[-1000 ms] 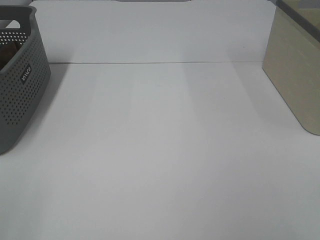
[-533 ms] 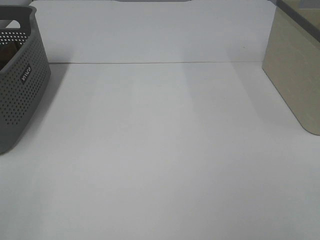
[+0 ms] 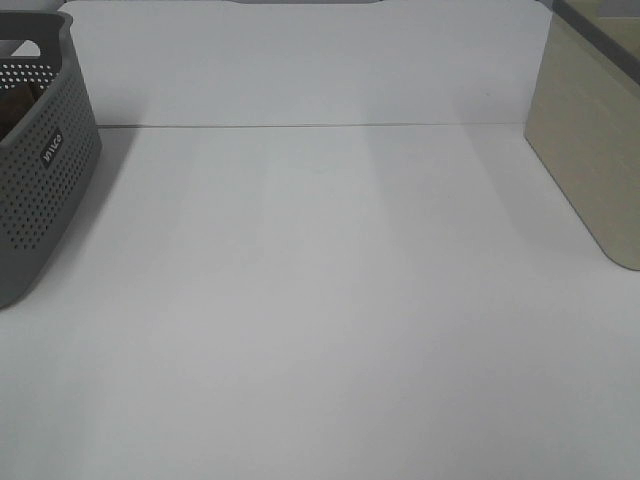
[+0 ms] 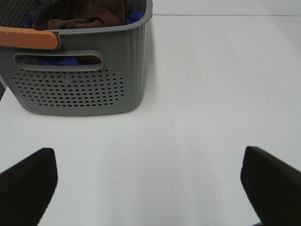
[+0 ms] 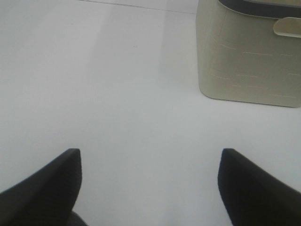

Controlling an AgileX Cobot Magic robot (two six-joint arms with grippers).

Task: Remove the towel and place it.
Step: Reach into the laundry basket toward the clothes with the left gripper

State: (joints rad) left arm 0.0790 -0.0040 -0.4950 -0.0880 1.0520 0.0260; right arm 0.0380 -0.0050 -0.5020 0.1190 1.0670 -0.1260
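Note:
The towel point(image 4: 82, 14), dark reddish-brown and bunched up, lies inside the grey perforated basket point(image 4: 80, 89), over some blue cloth point(image 4: 134, 18). In the left wrist view my left gripper point(image 4: 150, 188) stands open above the white table, a short way in front of the basket, with nothing between its black fingers point(image 4: 28, 181). My right gripper point(image 5: 150, 188) is also open and empty, hovering over bare table a little short of the beige bin point(image 5: 249, 52). Neither gripper shows in the exterior high view, where only the basket's point(image 3: 45, 180) corner is seen at the left edge.
An orange handle piece point(image 4: 28, 37) sits on the basket's near rim. The beige bin point(image 3: 590, 150) stands at the right side of the table. A seam line point(image 3: 300, 126) crosses the white table toward the back.

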